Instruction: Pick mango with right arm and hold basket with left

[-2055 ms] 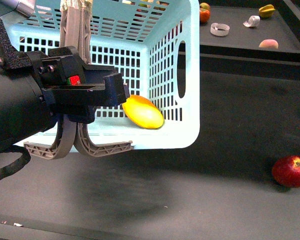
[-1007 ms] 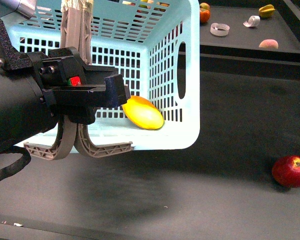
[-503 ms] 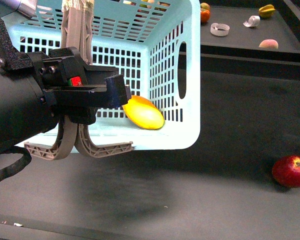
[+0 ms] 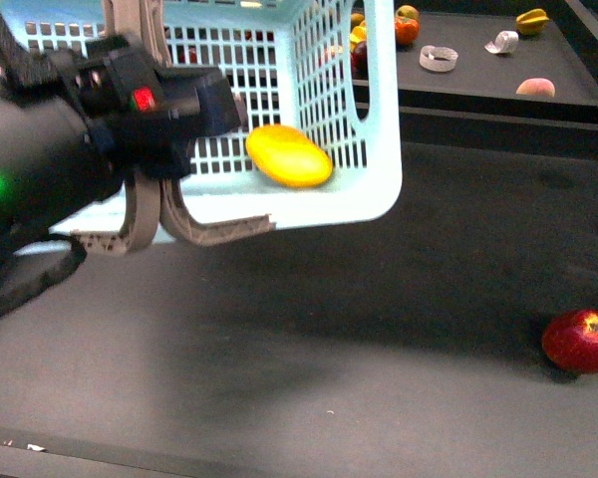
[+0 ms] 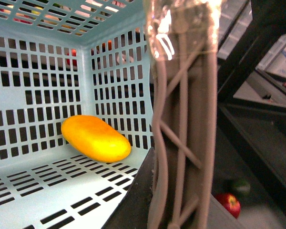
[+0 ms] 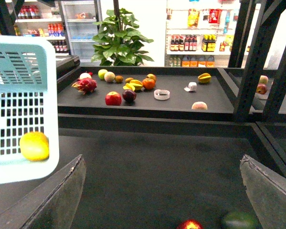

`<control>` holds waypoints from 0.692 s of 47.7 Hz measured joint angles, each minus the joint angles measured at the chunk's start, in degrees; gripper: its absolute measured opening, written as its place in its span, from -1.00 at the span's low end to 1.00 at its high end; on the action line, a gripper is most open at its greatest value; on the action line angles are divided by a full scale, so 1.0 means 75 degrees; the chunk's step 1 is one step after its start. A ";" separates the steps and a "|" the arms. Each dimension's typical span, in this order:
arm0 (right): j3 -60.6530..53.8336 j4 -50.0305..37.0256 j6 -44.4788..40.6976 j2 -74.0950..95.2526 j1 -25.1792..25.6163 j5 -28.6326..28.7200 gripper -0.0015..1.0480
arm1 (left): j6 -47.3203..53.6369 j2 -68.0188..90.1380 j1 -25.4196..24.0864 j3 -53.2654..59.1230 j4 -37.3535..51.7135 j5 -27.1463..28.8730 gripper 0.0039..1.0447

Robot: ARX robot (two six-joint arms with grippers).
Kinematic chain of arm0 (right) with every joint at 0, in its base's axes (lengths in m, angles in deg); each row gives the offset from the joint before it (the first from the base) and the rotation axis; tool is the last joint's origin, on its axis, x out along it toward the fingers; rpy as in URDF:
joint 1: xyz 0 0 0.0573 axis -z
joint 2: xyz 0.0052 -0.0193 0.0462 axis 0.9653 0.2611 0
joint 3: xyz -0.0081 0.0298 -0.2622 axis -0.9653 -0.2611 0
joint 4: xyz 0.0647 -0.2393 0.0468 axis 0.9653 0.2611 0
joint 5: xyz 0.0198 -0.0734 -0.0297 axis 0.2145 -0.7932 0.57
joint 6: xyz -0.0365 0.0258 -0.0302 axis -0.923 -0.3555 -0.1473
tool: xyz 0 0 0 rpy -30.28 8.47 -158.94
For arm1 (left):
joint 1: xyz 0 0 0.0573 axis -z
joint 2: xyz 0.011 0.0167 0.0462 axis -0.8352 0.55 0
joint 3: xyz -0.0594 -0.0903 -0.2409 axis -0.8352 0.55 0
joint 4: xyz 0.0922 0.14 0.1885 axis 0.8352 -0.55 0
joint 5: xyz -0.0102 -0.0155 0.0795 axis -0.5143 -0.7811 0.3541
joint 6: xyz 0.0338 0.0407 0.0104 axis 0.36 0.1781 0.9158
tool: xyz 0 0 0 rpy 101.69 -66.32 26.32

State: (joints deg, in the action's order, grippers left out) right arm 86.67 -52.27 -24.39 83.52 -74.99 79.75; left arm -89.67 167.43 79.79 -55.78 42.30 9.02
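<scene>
The yellow-orange mango [image 4: 289,156] lies inside the turquoise basket [image 4: 382,119], near its corner. The basket hangs tilted above the dark table. My left gripper [image 4: 135,15] is shut on the basket, its grey-beige ribbed fingers [image 4: 145,214] running up beside the lattice wall. In the left wrist view the shut gripper [image 5: 183,19] stands beside the basket wall [image 5: 38,95] with the mango [image 5: 95,138] on the slotted floor. My right gripper [image 6: 162,191] is open and empty, well away from the basket [image 6: 24,109] and the mango [image 6: 34,146]. It does not show in the front view.
A red apple [image 4: 580,341] lies on the dark table [image 4: 379,378] at the right, also seen as the apple [image 6: 189,224] beside a green fruit [image 6: 238,220]. A raised shelf [image 4: 478,70] behind carries assorted fruit and tape rolls.
My left arm has lifted the basket higher and tilted it more. The mango has stayed inside, still near the corner. The apple has not moved.
</scene>
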 joint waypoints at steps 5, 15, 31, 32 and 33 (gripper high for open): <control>0.0000 -0.0003 0.0000 0.0000 0.0000 0.0000 0.84 | -0.0455 0.0434 -0.0396 -0.0758 -0.0242 0.0047 -0.90; 0.0000 0.0000 0.0000 0.0000 0.0000 0.0000 0.84 | -0.2786 0.1743 -0.1358 -0.2407 -0.1679 0.0901 -0.90; 0.0000 0.0000 0.0000 0.0000 0.0000 0.0000 0.84 | -0.5785 0.2500 -0.1973 -0.3844 -0.3249 0.1926 -0.90; 0.0000 0.0000 0.0000 0.0000 0.0000 0.0003 0.84 | -0.5957 0.2547 -0.1976 -0.3923 -0.3322 0.1958 -0.90; 0.0000 0.0000 0.0000 0.0000 0.0000 0.0000 0.84 | -0.6094 0.2597 -0.1976 -0.3998 -0.3389 0.1970 -0.90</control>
State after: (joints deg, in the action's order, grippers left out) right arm 86.67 -52.27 -24.39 83.52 -74.99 79.75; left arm -135.37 186.91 64.97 -85.76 16.88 23.79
